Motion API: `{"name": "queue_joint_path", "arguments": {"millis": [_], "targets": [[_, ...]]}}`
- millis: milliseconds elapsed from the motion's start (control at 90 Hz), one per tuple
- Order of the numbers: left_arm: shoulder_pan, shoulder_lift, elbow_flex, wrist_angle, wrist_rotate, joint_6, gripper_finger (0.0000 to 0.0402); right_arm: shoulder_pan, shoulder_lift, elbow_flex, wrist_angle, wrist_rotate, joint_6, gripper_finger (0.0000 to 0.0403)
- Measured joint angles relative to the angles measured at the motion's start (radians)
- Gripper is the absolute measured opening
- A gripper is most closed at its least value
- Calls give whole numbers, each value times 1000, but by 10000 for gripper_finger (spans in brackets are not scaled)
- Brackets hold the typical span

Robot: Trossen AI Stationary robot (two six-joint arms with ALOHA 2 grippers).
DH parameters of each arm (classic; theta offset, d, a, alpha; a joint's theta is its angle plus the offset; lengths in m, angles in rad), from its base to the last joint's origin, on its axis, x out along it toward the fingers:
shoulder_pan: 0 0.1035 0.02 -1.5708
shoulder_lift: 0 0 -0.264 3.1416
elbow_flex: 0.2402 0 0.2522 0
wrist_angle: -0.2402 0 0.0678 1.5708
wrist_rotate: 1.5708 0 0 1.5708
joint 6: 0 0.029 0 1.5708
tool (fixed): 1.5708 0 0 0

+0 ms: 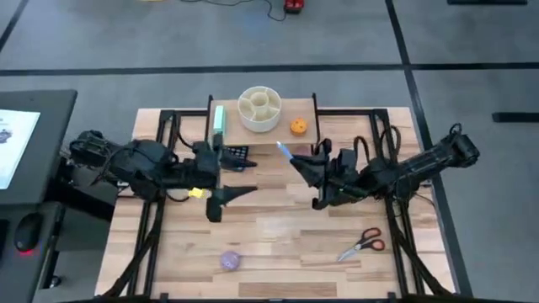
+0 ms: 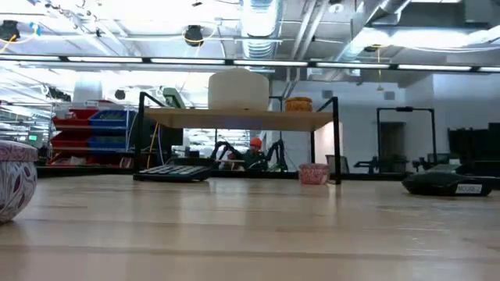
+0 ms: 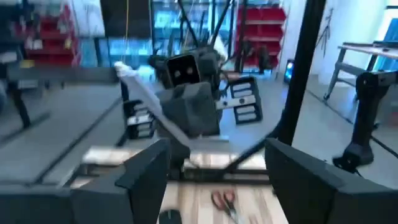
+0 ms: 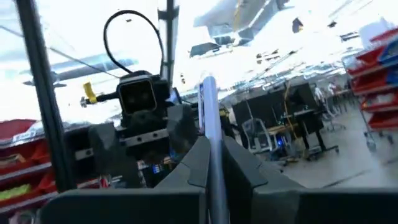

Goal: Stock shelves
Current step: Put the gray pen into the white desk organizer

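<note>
Shelf (image 1: 307, 108): small riser w/ light-wood top on thin black legs, at far edge of table (image 1: 278, 231), centre. On top: round cream divided bowl (image 1: 259, 108) in the middle, orange ball-like item (image 1: 298, 126) to its right, pale green box (image 1: 219, 117) at the left end. Low view shows the bowl and orange item up on the plank, plus a dark flat keypad-type thing (image 2: 173, 172) on the table under the left side and a small pink item (image 2: 313, 172) near the right leg; can't tell more abt either.

Right gripper (image 1: 296, 162): just near-right of the shelf's front edge, above the table. Fingers closed on a slim pen (image 4: 210, 143), white/blue; it sticks out past the fingertips toward the shelf. High view shows its blue tip (image 1: 285, 151) close to the shelf edge, not on it.

Left gripper (image 1: 234, 195): centre-left of table, nearer than the shelf, pointing right toward the other arm. Fingers (image 3: 144, 168) spread wide, nothing btwn them.

Other items on table: scissors (image 1: 363, 245) w/ red handles, near-right, well apart from both arms; purple patterned ball (image 1: 230, 260), near edge, left of centre.
</note>
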Motion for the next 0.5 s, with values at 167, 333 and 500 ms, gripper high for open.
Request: {"name": "queue_joint_path", "arguments": {"millis": [167,333,500], "targets": [[47,33,0,154,7,60,242,1,0,77,-100,-26,-25,9],[97,46,0,211,47,23,248,2,-1,91,-99,-38,-39,9],[140,74,0,287,153,-65,249,2,0,91,-100,-44,-39,9]]}}
